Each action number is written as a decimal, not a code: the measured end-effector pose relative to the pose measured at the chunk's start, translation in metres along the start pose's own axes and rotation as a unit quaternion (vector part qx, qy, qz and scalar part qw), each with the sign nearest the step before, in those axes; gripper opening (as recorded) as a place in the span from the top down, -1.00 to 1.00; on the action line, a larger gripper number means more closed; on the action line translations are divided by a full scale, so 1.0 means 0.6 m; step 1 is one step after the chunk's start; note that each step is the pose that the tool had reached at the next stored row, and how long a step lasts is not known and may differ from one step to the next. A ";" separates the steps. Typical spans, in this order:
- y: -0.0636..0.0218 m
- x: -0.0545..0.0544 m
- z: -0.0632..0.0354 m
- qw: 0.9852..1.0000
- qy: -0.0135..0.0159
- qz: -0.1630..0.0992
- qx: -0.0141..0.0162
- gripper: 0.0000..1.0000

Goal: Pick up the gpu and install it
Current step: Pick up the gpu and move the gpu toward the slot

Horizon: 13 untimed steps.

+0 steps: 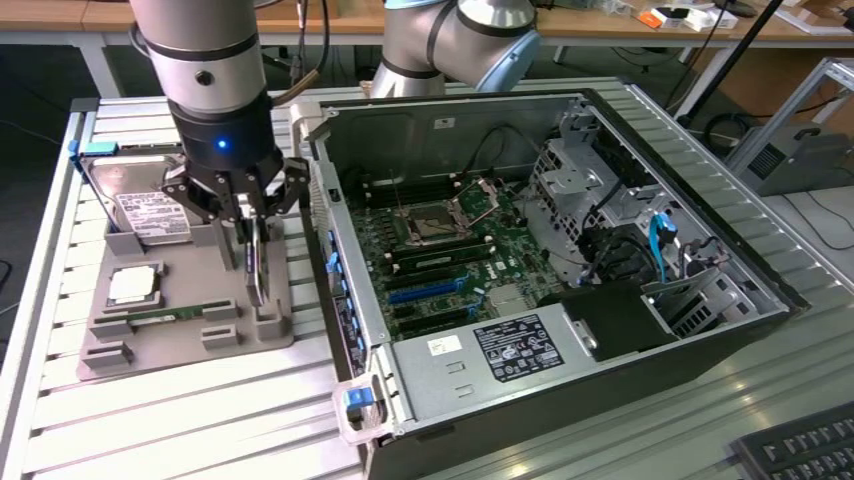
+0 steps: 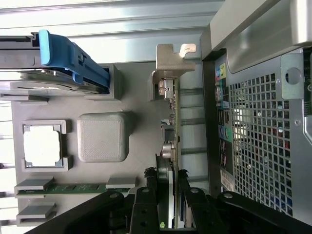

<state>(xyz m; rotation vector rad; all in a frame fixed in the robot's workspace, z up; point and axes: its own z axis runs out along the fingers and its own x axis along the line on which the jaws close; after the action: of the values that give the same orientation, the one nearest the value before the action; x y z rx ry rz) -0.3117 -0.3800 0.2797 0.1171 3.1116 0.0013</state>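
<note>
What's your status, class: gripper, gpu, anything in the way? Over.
gripper shut on gpu; gpu upright above grey holder; computer case wall close alongside.

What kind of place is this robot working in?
Likely a robotics lab workbench: an open computer case lies on a slatted metal table, a grey fixture tray holds loose parts, and wooden desks stand behind.
</note>
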 end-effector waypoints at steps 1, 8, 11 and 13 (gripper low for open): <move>0.000 0.000 -0.001 1.000 0.000 0.000 0.000 0.47; 0.000 0.000 -0.005 1.000 0.000 0.000 0.000 0.47; 0.000 0.000 -0.006 1.000 0.000 0.000 0.000 0.47; 0.000 0.000 -0.008 1.000 0.000 0.000 0.000 0.47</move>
<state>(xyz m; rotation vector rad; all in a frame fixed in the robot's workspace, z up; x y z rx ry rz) -0.3117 -0.3800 0.2844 0.1170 3.1116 0.0014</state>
